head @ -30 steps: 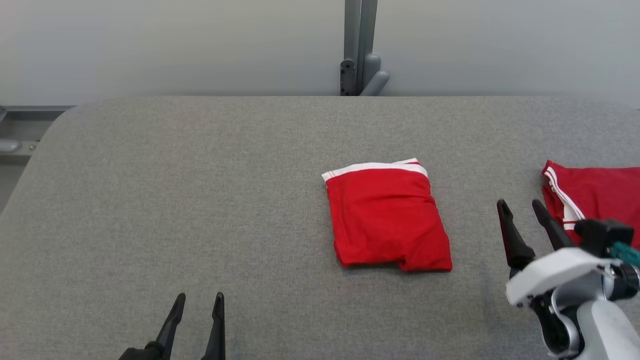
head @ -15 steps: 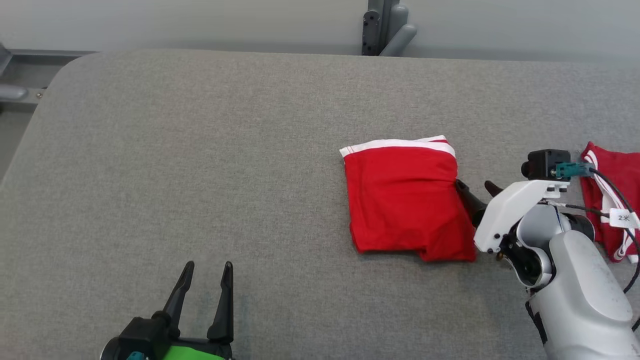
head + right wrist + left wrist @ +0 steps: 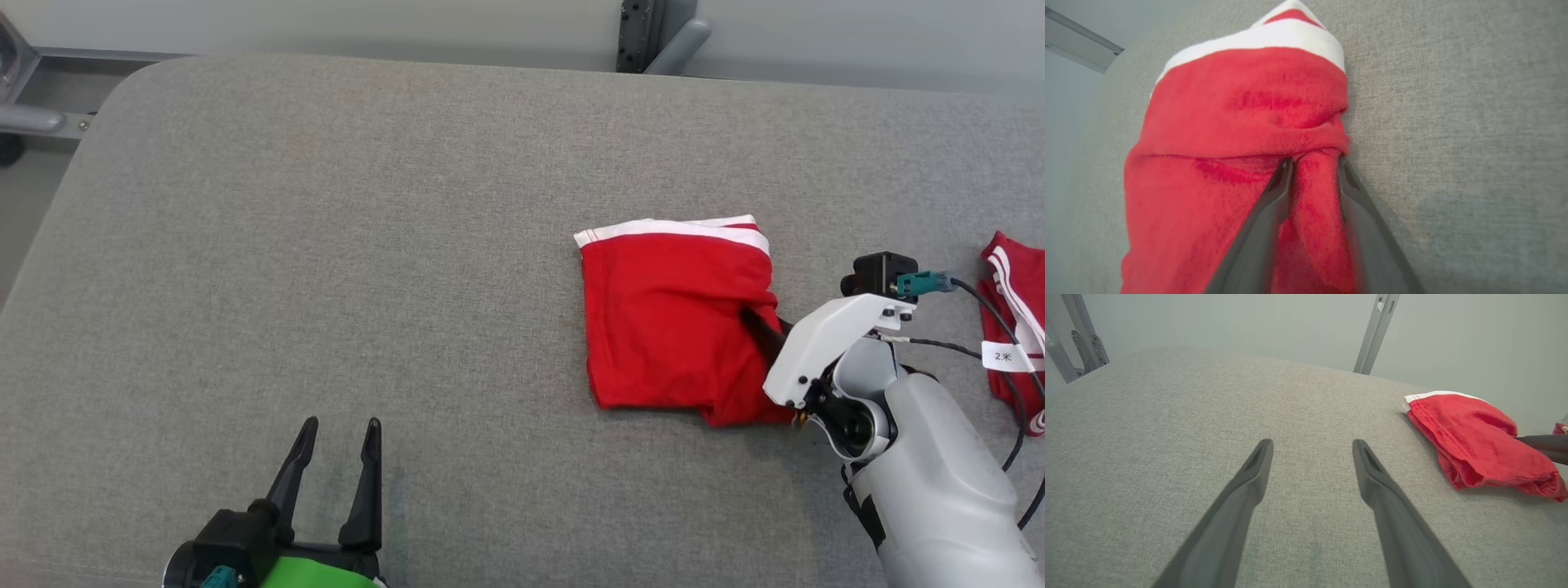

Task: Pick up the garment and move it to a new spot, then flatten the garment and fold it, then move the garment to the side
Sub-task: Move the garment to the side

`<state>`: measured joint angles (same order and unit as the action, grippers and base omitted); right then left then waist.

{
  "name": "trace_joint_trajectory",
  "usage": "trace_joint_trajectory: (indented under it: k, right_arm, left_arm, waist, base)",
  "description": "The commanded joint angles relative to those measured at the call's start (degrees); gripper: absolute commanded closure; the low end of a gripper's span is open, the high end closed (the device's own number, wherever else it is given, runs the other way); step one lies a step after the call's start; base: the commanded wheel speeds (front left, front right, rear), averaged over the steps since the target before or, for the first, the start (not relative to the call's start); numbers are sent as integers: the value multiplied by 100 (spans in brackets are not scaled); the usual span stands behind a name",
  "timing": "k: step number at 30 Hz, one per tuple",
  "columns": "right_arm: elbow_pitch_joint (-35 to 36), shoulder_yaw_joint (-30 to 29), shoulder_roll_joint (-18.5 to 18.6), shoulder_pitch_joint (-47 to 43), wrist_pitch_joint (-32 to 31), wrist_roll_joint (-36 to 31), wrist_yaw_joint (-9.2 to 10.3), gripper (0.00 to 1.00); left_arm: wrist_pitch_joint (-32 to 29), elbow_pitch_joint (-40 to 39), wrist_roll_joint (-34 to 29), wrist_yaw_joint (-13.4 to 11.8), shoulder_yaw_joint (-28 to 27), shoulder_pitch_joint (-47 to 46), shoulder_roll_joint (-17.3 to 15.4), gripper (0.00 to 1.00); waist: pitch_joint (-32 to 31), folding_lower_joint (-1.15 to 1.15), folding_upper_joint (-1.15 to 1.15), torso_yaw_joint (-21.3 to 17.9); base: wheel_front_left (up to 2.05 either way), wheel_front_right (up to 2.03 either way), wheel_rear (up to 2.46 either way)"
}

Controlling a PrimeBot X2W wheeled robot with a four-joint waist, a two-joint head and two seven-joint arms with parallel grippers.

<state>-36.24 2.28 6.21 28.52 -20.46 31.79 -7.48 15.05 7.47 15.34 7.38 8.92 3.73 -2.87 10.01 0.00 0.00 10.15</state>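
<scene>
- The folded red garment [image 3: 669, 318] lies on the grey padded table [image 3: 326, 204], right of centre. The right gripper [image 3: 763, 331] pinches a ridge of cloth at the garment's right edge. The left gripper [image 3: 341, 422] hovers wide and empty, well apart.
- Risk: the pinch seems to catch only the upper layers, so a lift could peel the fold open.
- Risk: a one-sided hold could let the far half drag over the rough fabric and bunch.
- Risk: carrying it rightward could drop it onto the second red garment [image 3: 998, 306] nearby.
- The right wrist view shows cloth squeezed between both fingers [image 3: 1265, 216]; the head view shows just one finger, lying on top.
- The left wrist view shows the bundle's thick stacked edge, which the head view flattens.
</scene>
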Motion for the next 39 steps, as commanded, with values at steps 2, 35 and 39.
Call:
trace_joint_trajectory:
  k: [2, 35, 39]
  right_arm:
    - [49, 142, 147, 126, 109, 178, -1, 100]
    - [2919, -1095, 1750, 390, -2235, -286, -1, 100]
    - [2779, -1430, 1690, 402, -2240, -478, -1, 100]
  left_arm:
    - [11, -33, 65, 18, -47, -79, -8, 0]
    - [11, -185, -27, 20, -161, -314, -11, 0]
    - [11, -187, -64, 20, -150, -366, -40, 0]
  waist:
    - [4, 0, 0, -83]
    - [500, 0, 0, -1432]
    - [650, 0, 0, -1403]
  base:
    - [0, 0, 0]
    - [0, 0, 0]
    - [0, 0, 0]
